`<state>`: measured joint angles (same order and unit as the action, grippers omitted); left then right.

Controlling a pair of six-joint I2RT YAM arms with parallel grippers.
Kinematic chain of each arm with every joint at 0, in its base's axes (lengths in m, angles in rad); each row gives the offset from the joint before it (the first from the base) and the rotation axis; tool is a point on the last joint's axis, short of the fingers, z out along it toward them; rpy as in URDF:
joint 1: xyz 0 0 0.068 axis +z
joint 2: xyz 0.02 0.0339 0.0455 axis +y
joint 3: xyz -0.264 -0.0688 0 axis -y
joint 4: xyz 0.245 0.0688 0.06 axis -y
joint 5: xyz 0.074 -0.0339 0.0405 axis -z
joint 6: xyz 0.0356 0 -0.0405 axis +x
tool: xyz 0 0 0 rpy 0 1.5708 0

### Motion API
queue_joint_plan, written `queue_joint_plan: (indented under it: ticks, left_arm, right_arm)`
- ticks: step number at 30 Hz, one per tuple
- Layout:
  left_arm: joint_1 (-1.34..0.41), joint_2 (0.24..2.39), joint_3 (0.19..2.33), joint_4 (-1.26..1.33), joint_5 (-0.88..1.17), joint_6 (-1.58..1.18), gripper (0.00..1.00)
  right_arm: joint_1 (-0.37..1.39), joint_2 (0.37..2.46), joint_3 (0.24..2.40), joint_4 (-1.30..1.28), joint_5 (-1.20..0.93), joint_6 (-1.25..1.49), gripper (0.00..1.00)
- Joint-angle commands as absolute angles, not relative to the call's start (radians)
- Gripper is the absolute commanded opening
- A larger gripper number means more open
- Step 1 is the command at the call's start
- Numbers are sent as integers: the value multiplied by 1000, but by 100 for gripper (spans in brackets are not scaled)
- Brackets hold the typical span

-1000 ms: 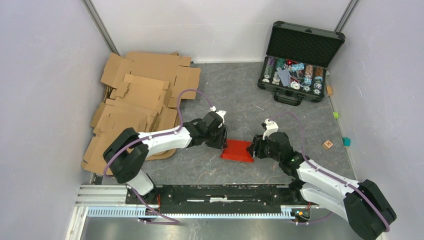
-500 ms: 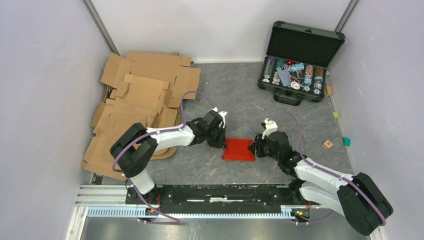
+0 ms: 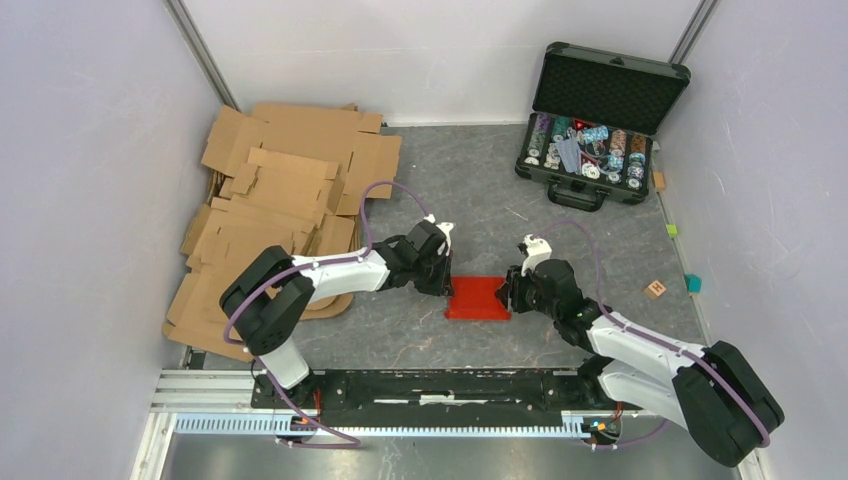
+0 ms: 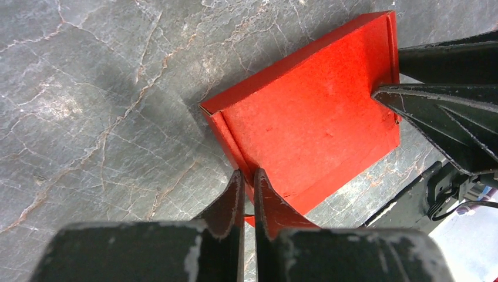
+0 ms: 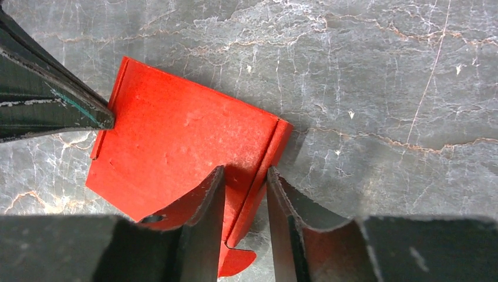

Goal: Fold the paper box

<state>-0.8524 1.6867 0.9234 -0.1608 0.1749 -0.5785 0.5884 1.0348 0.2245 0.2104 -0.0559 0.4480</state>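
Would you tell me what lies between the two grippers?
The paper box lies between the left gripper and the right gripper, one at each side wall; the top view shows it.

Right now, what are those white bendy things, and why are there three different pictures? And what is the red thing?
The white bendy things are two robot arms, a left arm and a right arm, fixed at the near edge of a table. One picture looks down from above. The other two come from little cameras on each wrist, so they see things up close. Between the arms lies a shallow red paper box. The left claw is pinched shut on one of its walls. The right claw sits astride the opposite wall; I cannot tell if it is squeezing. Also there: brown cardboard sheets and an open black case of poker chips.
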Motion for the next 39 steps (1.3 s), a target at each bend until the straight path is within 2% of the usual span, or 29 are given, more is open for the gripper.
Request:
queue_joint_plan:
  ticks: [1,4,5,6,10,18,27,29,34,39]
  left_arm:
    - [-878,1689,918,-172,103,-559,15]
    - [-879,1652,903,-181,84,-558,27]
    - [-879,1641,895,-176,80,-557,31]
    - [-879,1629,887,-171,78,-557,34]
    - [-879,1615,874,-150,101,-560,35]
    - [-879,1617,847,-106,177,-558,36]
    - [-878,1671,873,-97,196,-540,13]
    - [-879,1661,875,-99,184,-534,17]
    - [-879,1618,862,-107,110,-520,38]
    - [-879,1636,905,-129,89,-504,42]
  right_arm:
    - [619,1008,257,134,-146,418,40]
    - [618,983,276,90,-135,408,59]
    - [620,978,278,79,-132,406,64]
    - [620,972,278,76,-132,404,64]
    - [620,960,268,74,-142,406,64]
    - [620,965,239,110,-175,405,55]
    - [619,1015,235,161,-255,395,50]
    - [619,1007,236,161,-276,386,50]
    - [619,956,231,162,-329,362,52]
    - [653,948,230,176,-371,371,51]
